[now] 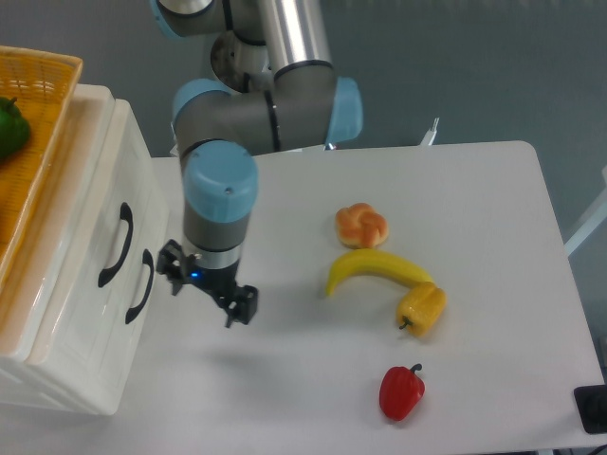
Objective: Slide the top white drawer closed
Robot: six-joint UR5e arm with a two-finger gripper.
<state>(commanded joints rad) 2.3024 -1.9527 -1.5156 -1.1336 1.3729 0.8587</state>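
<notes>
The top white drawer (90,227) lies just left of the tool (207,294), front panel about flush with the cabinet, apparently closed. The tool stands apart from it, fingers spread, holding nothing.

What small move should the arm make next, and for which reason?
Probably a short retreat up and away from the cabinet. The top white drawer looks flush with the lower drawer, so it seems closed, and the gripper hangs clear of both black handles, holding nothing.
</notes>
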